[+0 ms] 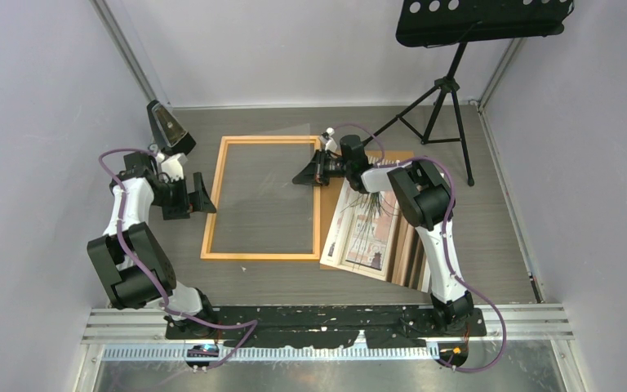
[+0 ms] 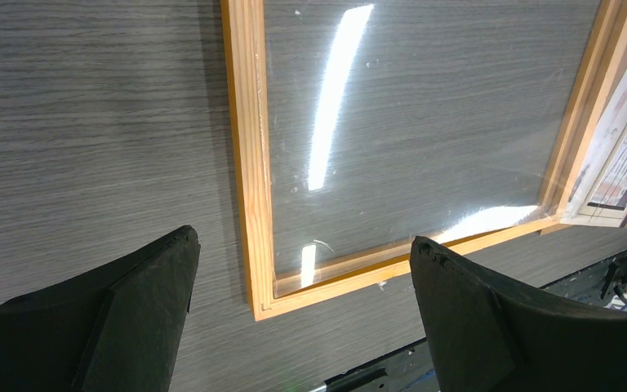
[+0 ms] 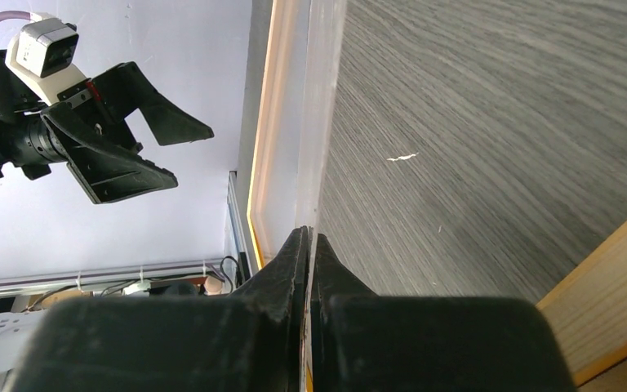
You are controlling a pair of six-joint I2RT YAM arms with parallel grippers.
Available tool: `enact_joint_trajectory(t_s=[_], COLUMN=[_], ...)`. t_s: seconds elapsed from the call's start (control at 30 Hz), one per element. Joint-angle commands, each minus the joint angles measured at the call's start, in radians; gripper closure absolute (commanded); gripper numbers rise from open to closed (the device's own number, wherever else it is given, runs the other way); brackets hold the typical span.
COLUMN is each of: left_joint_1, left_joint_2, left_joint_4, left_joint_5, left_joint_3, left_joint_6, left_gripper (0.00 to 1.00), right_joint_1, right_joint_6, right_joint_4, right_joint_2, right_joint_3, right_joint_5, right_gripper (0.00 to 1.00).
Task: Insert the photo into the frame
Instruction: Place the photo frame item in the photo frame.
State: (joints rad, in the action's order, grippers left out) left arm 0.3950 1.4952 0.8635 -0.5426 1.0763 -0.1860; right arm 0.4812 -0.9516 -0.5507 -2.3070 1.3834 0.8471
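The orange frame (image 1: 220, 196) lies flat in the middle of the table, and its near-left corner shows in the left wrist view (image 2: 249, 163). A clear sheet (image 2: 392, 147) rests in it, raised along its right side, where my right gripper (image 1: 300, 176) is shut on its edge (image 3: 320, 122). The photo (image 1: 371, 233) lies face up to the right of the frame on a brown board (image 1: 332, 204), partly under my right arm. My left gripper (image 1: 206, 196) hangs open just left of the frame, with nothing between its fingers (image 2: 457, 294).
A black music stand (image 1: 449, 90) stands on a tripod at the back right. A dark pyramid-shaped object (image 1: 166, 124) sits at the back left. Grey walls close in three sides. My left gripper (image 3: 131, 147) faces the right wrist camera across the frame.
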Motion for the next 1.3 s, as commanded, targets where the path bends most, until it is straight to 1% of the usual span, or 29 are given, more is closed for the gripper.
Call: enact_joint_trajectory(t_s=[0.0,0.47,1.27], left_joint_1=[0.004,0.004,0.004], left_joint_2=[0.002,0.008,0.010], left_joint_4=[-0.016,-0.016,-0.012], left_joint_5=[-0.023,-0.023,-0.027], left_joint_3=[0.016,0.016,0.020], left_joint_6=[0.008,0.008,0.006], left_gripper=[0.03,0.03,0.03], right_joint_1=[-0.003,-0.003,-0.003], right_joint_6=[0.014,-0.013,-0.008], right_joint_4=[-0.042,-0.081,-0.060], right_joint_2=[0.024,0.017,0.017], right_joint_3=[0.020,0.011,0.002], right_joint_5=[0.000,-0.013,-0.032], right_gripper=[0.94,0.94,0.94])
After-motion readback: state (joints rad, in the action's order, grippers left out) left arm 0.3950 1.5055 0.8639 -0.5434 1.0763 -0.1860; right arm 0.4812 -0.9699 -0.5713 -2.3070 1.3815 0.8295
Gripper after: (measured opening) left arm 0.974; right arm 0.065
